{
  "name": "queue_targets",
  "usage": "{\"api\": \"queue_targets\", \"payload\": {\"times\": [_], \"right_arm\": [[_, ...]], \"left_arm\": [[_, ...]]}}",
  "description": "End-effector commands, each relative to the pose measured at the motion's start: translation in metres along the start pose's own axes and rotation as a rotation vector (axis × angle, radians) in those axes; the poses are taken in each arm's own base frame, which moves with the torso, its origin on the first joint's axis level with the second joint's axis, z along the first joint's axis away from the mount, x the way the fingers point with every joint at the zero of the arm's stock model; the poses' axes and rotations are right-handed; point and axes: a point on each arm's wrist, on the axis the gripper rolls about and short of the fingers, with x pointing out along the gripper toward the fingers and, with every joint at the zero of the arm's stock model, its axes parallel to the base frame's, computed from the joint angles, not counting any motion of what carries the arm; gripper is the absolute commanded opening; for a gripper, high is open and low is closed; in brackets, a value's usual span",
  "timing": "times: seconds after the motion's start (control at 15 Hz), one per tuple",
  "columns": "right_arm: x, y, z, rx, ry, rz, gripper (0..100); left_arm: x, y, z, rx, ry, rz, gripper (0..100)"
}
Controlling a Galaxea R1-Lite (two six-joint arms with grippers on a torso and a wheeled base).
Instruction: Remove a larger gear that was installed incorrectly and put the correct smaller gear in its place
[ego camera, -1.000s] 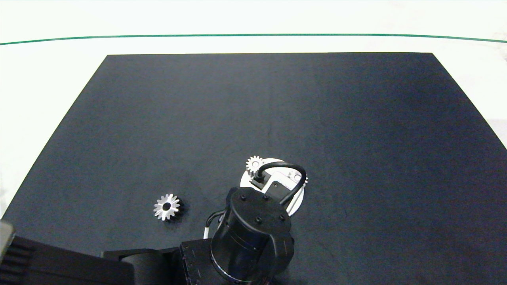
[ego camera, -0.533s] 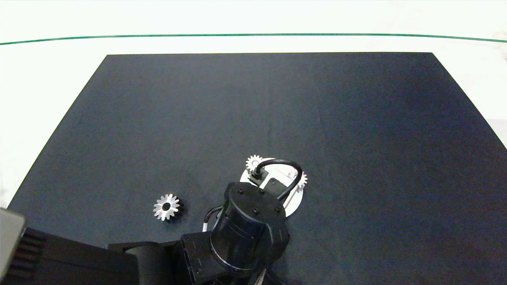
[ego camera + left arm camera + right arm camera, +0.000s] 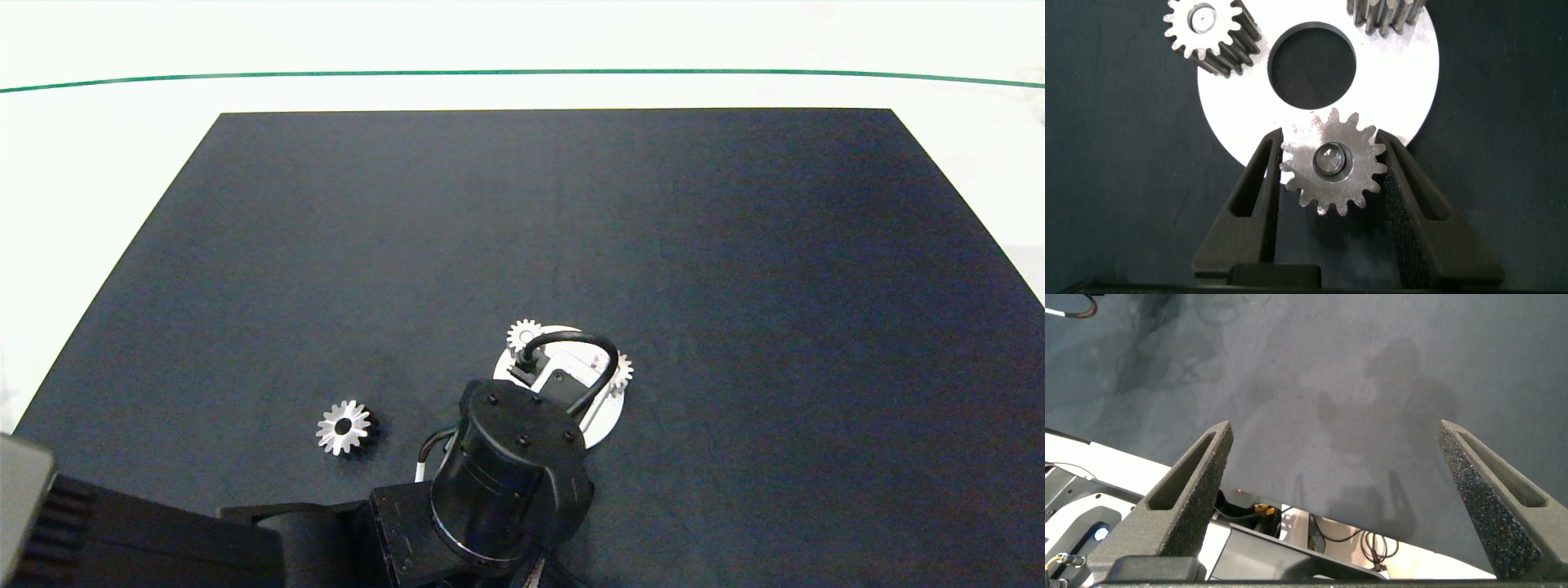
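Left gripper (image 3: 1333,175) lower around smaller gear (image 3: 1332,161)

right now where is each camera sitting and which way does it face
Head view: above the table, looking down at the black mat; the left arm enters from the picture's left.
Left wrist view: on the left arm, facing down at the white disc; left gripper flanks a smaller gear.
Right wrist view: on the right arm, over bare mat; right gripper open.
Shared: head and left wrist both show the disc.

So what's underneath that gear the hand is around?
The smaller gear overhangs the white round plate, between the left hand's fingers. A peg fills its centre hole; whatever lies directly beneath is covered.
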Motion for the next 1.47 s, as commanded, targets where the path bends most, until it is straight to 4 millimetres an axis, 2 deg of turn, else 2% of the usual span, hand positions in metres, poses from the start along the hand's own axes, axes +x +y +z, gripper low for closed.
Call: {"api": "queue_targets", "payload": {"times": [0.07, 0.13, 0.2, 0.93, 1.2, 1.47], "right_arm": [[0.000, 0.000, 0.000, -0.001, 0.002, 0.002, 100], [0.000, 0.000, 0.000, -0.001, 0.002, 0.002, 100], [0.000, 0.000, 0.000, -0.001, 0.002, 0.002, 100], [-0.001, 0.000, 0.000, -0.001, -0.003, 0.001, 100], [-0.005, 0.002, 0.001, 0.001, -0.025, -0.021, 100], [-0.014, 0.005, 0.002, 0.009, -0.028, -0.051, 100]], "left_arm": [[0.000, -0.001, -0.001, 0.006, 0.004, 0.002, 22], [0.000, -0.001, -0.001, 0.006, 0.004, 0.002, 22], [0.001, -0.001, -0.001, 0.006, 0.004, 0.002, 100], [-0.003, 0.002, 0.002, 0.000, -0.008, 0.002, 100], [-0.028, 0.021, 0.019, -0.041, -0.075, 0.007, 100], [-0.060, 0.058, 0.021, -0.084, -0.103, 0.048, 100]]}}
